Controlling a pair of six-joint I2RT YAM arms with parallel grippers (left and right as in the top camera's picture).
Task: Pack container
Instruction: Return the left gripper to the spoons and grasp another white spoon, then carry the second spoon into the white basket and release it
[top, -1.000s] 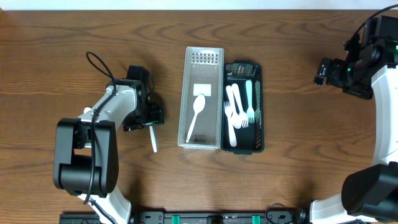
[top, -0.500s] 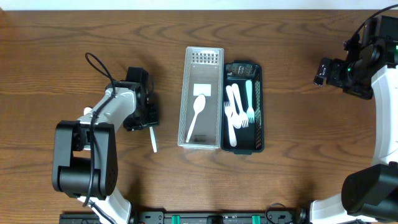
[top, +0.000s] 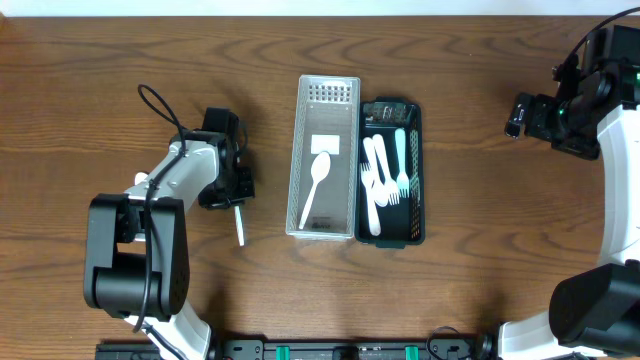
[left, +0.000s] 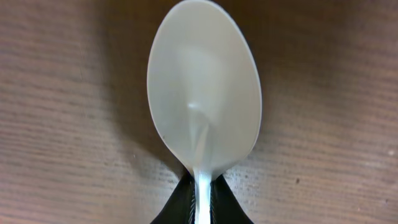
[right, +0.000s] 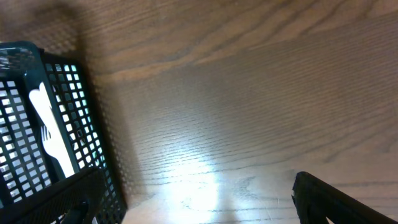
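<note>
My left gripper (top: 238, 196) is shut on the handle of a white plastic spoon (top: 239, 226), left of the containers. The left wrist view shows the spoon's bowl (left: 205, 93) low over the wood, and my left gripper (left: 202, 202) pinches its neck between both black fingers. A clear perforated container (top: 296, 160) at the table's middle holds another white spoon (top: 317, 185) and a white card. Beside it on the right, a black mesh basket (top: 419, 170) holds white forks and spoons. My right gripper (top: 524, 114) hangs open at the far right, nothing between its fingers (right: 336, 199).
The black basket (right: 37, 124) fills the left edge of the right wrist view, with bare wood to its right. The table is dark brown wood all round. The two arm bases stand at the front left and front right.
My left gripper has closed on the spoon's handle. The spoon has shifted slightly left and straightened under the fingers. The right arm has not moved.
</note>
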